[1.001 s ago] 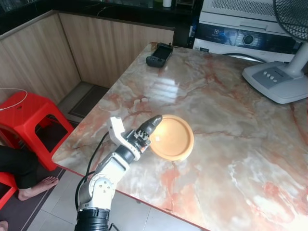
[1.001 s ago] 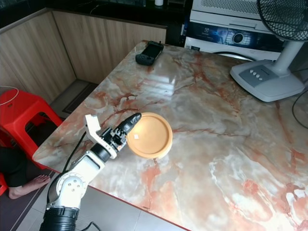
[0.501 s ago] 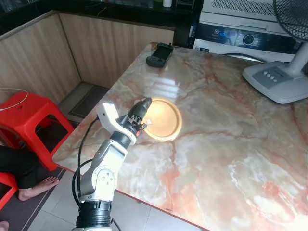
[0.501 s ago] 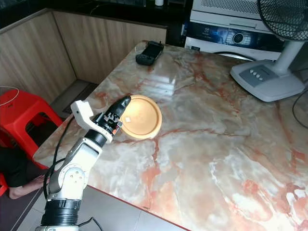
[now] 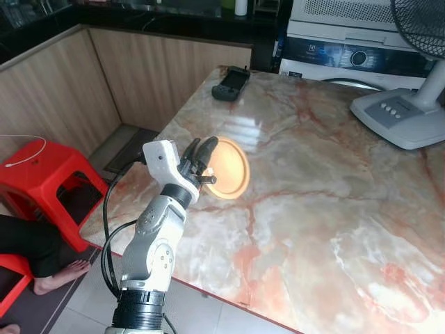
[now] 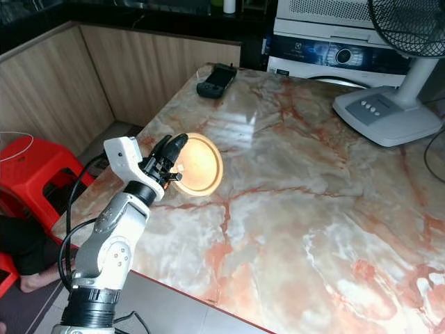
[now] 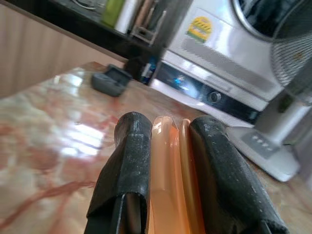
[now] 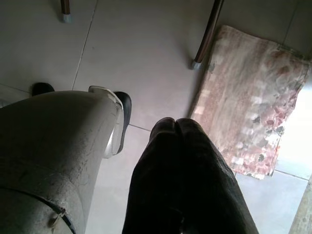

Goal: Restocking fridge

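Note:
My left gripper (image 5: 200, 149) is raised above the left side of the marble table (image 5: 334, 202), shut on the rim of a round orange lid (image 5: 228, 168). The lid is held up off the table, tilted on edge with its face toward me. In the left wrist view the orange lid (image 7: 170, 180) is pinched edge-on between the two black fingers (image 7: 129, 165). My right gripper (image 8: 178, 124) hangs idle with its fingers pressed together, pointing at a tiled floor.
A black handheld controller (image 5: 231, 72) lies at the table's far left corner. A white fan base (image 5: 402, 118) stands at the far right. A washing machine (image 5: 354, 42) is behind the table. A red stool (image 5: 42, 174) and a person's foot (image 5: 52, 277) are at the left; a floor mat (image 8: 253, 102) lies below.
My left arm has lifted the orange lid higher above the table, carried it up and to the left, and turned it from nearly flat to tilted on edge. The camera shifted slightly.

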`<state>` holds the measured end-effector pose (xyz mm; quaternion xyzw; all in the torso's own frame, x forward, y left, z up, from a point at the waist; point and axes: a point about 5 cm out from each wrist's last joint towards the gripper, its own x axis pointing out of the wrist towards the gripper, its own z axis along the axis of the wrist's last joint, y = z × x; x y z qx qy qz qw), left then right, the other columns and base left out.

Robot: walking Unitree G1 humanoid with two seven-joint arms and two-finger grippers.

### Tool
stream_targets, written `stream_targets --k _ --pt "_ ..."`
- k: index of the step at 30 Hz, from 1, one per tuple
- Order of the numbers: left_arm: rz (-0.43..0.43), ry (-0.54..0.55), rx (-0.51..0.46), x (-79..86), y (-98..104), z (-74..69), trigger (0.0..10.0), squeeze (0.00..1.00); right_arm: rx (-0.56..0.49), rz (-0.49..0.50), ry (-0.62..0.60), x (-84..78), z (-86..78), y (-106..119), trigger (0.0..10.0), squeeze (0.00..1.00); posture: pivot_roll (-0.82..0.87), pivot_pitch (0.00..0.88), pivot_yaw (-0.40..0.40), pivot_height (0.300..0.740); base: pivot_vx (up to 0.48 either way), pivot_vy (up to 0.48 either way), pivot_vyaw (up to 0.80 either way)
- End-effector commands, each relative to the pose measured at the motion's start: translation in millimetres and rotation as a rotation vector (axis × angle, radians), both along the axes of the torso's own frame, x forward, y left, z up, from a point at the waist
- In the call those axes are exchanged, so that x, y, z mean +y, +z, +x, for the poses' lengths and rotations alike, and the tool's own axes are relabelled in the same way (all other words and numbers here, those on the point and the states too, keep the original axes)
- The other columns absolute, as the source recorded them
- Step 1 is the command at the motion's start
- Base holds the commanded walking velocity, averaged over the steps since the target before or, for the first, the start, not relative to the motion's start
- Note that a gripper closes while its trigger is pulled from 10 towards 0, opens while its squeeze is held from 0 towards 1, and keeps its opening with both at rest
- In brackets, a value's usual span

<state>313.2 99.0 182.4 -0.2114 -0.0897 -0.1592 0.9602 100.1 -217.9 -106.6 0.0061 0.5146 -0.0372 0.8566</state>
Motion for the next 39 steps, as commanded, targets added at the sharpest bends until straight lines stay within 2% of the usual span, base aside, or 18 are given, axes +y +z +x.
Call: stream_targets --k 1,8,35,39 --pt "0.028 0.013 -0.008 1.0 0.7 0.0 10.0 0.0 0.009 0.004 -0.013 1.4 -3.8 -1.3 10.0 0.0 0.08 0.036 0.002 0.74 0.0 0.319 0.0" --pt "0.071 0.017 -0.017 0.5 1.3 1.6 10.0 0.0 -0.001 0.011 -0.028 3.0 -2.5 -1.2 10.0 0.0 0.09 0.056 0.009 0.74 0.0 0.327 0.0" --pt "0.077 0.021 -0.03 3.1 5.8 4.9 10.0 0.0 -0.012 0.015 -0.065 -0.4 1.9 0.4 10.0 0.0 0.09 0.073 -0.007 0.74 0.0 0.403 0.0" --pt "0.079 0.027 -0.046 4.6 7.9 5.4 10.0 0.0 -0.012 0.014 -0.065 -1.0 2.4 0.6 10.0 0.0 0.09 0.072 -0.01 0.74 0.0 0.146 0.0"
